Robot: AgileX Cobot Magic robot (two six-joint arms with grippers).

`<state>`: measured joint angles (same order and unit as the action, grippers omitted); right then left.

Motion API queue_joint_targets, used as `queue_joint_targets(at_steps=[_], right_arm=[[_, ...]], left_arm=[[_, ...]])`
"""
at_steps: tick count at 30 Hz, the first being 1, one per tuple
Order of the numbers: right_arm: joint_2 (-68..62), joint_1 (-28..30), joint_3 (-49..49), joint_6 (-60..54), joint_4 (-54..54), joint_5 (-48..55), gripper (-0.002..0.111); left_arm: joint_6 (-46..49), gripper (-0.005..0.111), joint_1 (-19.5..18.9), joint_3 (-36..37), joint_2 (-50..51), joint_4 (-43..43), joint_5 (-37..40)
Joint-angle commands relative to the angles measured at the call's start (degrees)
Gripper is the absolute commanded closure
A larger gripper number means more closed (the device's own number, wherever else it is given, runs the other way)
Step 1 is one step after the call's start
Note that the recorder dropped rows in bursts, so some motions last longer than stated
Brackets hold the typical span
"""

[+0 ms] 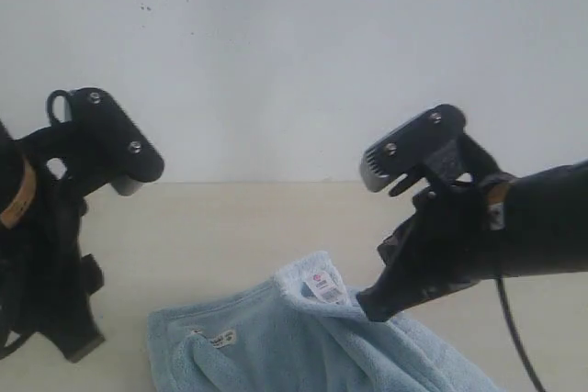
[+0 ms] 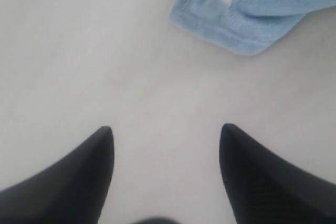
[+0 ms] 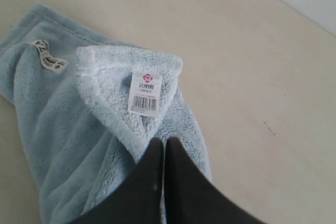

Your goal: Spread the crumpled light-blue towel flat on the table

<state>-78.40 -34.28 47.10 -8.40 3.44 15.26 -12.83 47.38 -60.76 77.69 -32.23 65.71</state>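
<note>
Here, a pale light-blue towel (image 1: 303, 346) lies bunched and folded on the cream table (image 1: 230, 227), near the table's front edge, from the middle toward its right side. It is not flat. One corner is turned over, so its paler underside and a white barcode label (image 3: 144, 94) face up. A second small label (image 3: 50, 59) shows on a rumpled fold nearby.

The right gripper (image 3: 164, 142) has its two black jaws pressed together above the towel and holds nothing. The left gripper (image 2: 166, 127) hangs over bare table near the towel's corner on that side, jaws wide apart, holding nothing. Behind the table stands a plain white wall (image 1: 294, 43).

By my judgement the task is at an early stage. No corner is gripped, the folded flap is not yet drawn out, neither side is yet taken, and the creases are not yet smoothed.
</note>
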Motion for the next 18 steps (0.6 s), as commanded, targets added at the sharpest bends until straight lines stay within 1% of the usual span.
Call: queue_joint_targets(at_steps=[1,2,3,5,6,7,10,12,16,18], right_arm=[[-6.79,-0.20,5.03,-3.25,-0.31,1.18,0.099],[-7.04,-0.20,5.41,-3.61,-0.31,1.00,0.094],[-7.30,-0.20,5.64,-3.74,-0.31,0.91,0.086],[-7.28,-0.20,5.62,-3.74,-0.78,-0.04,0.067],[-7.28,-0.20,5.62,-3.74,-1.71,-0.94,0.051],[-7.28,-0.58,5.62,-3.74,-1.84,-1.60,0.046],[-8.45,-4.07,5.62,-6.51,-1.84,-6.56,0.045],[-10.67,-5.58,5.62,-9.01,-1.84,-8.39,0.045],[-15.30,-5.67,5.62,-9.72,-1.84,-10.18,0.045],[-16.26,-5.67,5.62,-9.72,-1.84,-10.77,0.045]], left_arm=[[-1.48,0.050,-3.70,5.96,-4.30,-1.26,0.27],[-1.48,0.050,-4.29,7.15,-5.07,-1.26,0.09],[-1.23,0.050,-5.08,8.83,-6.19,-1.26,-0.03],[-1.23,0.050,-5.82,11.12,-7.83,-1.26,-1.00],[-1.72,0.050,-6.33,13.38,-9.45,-1.26,-2.51],[-2.31,0.050,-6.33,14.31,-10.18,-1.26,-3.37],[-2.93,0.050,-6.33,16.92,-12.18,1.76,-6.59],[-2.97,0.050,-6.33,17.56,-12.15,4.02,-6.73],[-2.97,0.050,-6.33,17.68,-12.15,7.86,-6.44],[-2.97,0.050,-6.33,17.68,-12.15,7.87,-6.89]])
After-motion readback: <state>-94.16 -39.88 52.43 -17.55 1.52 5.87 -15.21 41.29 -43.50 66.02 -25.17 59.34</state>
